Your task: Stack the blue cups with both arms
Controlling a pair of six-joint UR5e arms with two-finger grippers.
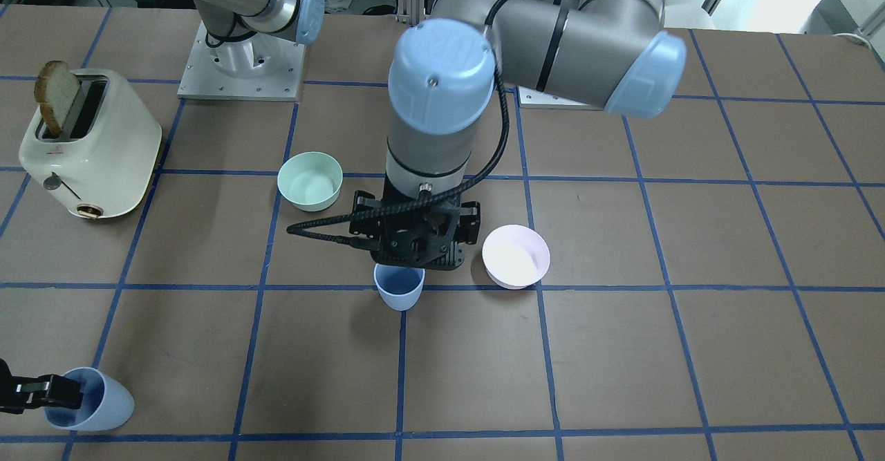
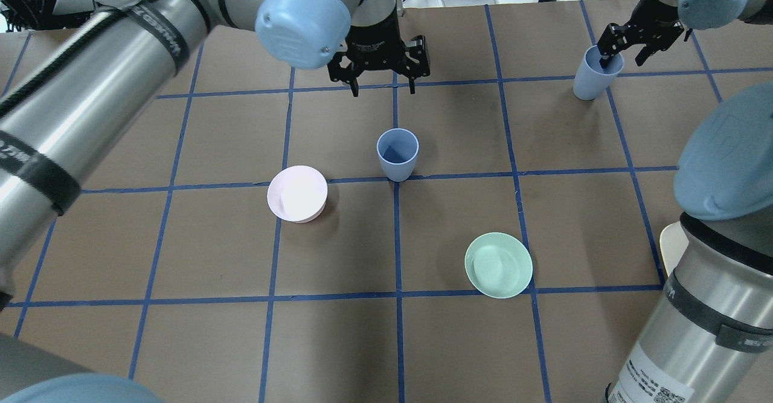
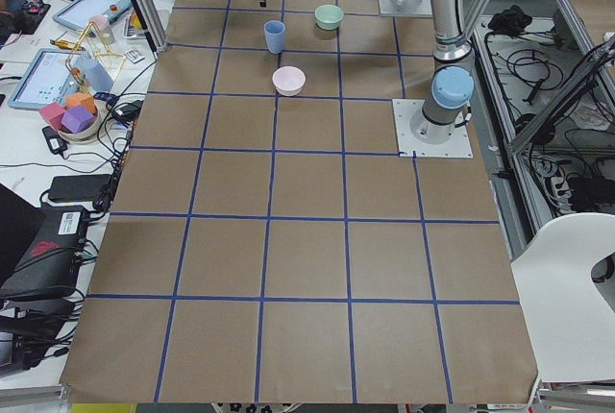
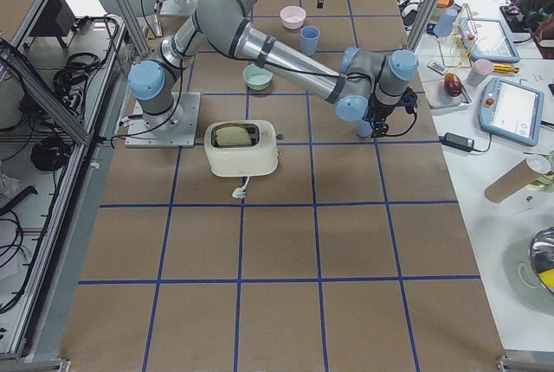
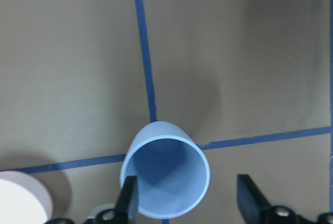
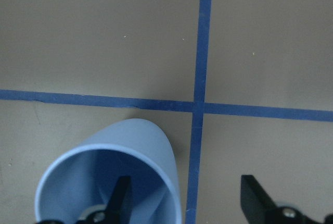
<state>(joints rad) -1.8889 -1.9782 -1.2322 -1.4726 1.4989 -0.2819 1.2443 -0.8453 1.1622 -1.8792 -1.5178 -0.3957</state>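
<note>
One blue cup (image 2: pixel 397 154) stands upright at the table's middle; it also shows in the front view (image 1: pixel 399 287). My left gripper (image 2: pixel 382 92) hovers open above it. In the left wrist view the left gripper (image 5: pixel 187 200) is off-centre: its left finger (image 5: pixel 129 198) is over the cup's (image 5: pixel 165 177) left rim. The second blue cup (image 2: pixel 595 74) stands upright at the far right (image 1: pixel 90 399). My right gripper (image 2: pixel 621 61) is open and straddles that cup's wall (image 6: pixel 109 182): one finger (image 6: pixel 118 198) inside, the other (image 6: pixel 255 198) outside.
A pale pink bowl (image 2: pixel 297 193) sits left of the middle cup. A mint-green bowl (image 2: pixel 498 264) sits nearer the robot on the right. A cream toaster (image 1: pixel 86 146) with a bread slice stands near the right arm's base. Blue tape lines grid the brown table.
</note>
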